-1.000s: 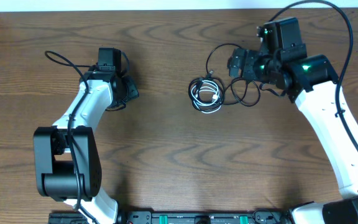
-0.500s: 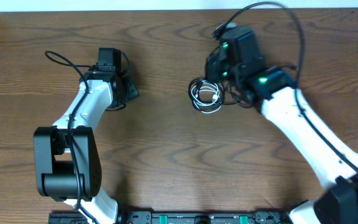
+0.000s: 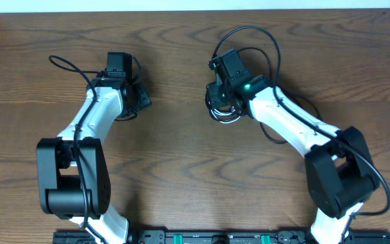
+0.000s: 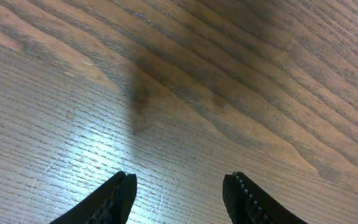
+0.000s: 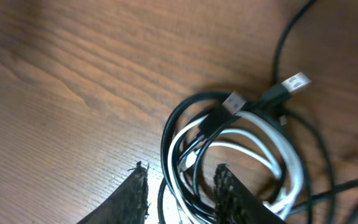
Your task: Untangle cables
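Black thin looped cable (image 5: 165, 140) and thin white cable (image 5: 289, 149) are lying coiled together on a brown wooden table (image 4: 229, 74).
Right gripper (image 5: 182, 171) is hovering at the coil's edge, jaws apart, strands lying between them; left gripper (image 4: 179, 180) is hanging well apart above the wood, jaws apart.

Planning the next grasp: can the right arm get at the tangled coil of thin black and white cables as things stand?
Probably yes. The right gripper hangs right over the thin black cable and thin white cable coiled together on the wooden table, jaws parted, with strands in between.
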